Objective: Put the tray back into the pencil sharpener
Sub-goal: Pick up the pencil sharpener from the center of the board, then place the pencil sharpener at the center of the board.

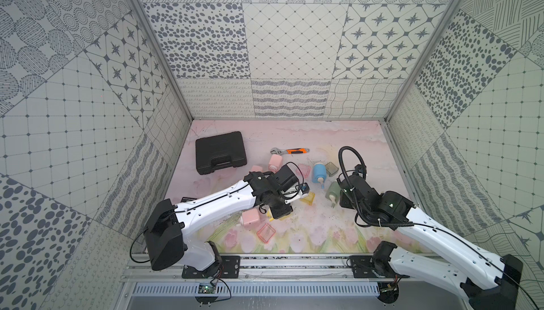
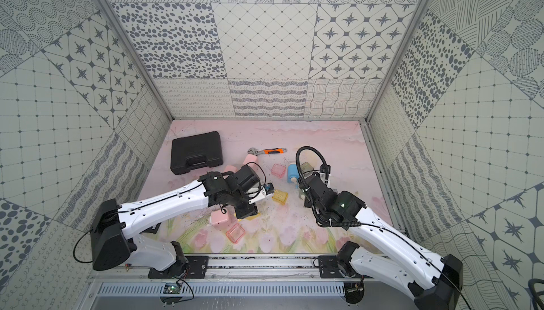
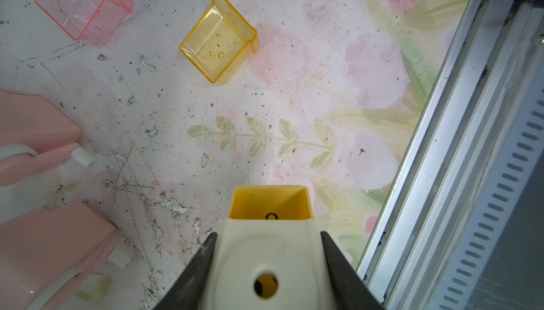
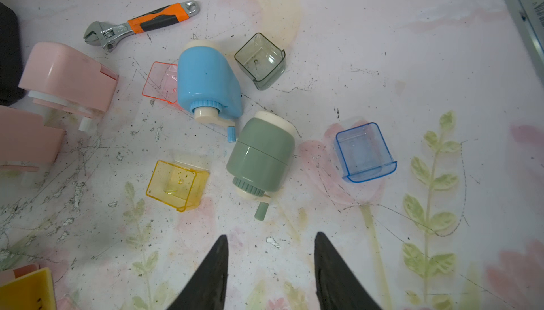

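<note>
Yellow sharpener (image 3: 268, 246) pinched by left end effector (image 3: 268, 235), yellow tray (image 3: 219, 39) apart, pink sharpeners (image 3: 38, 135) beside; right end effector (image 4: 270, 235) spread.

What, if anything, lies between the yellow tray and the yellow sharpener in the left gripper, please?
Nothing visible: only bare mat separates the yellow tray from the open slot of the yellow sharpener, which the left gripper grips.

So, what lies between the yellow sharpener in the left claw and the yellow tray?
Only bare mat between sharpener and tray, per the left wrist view.
</note>
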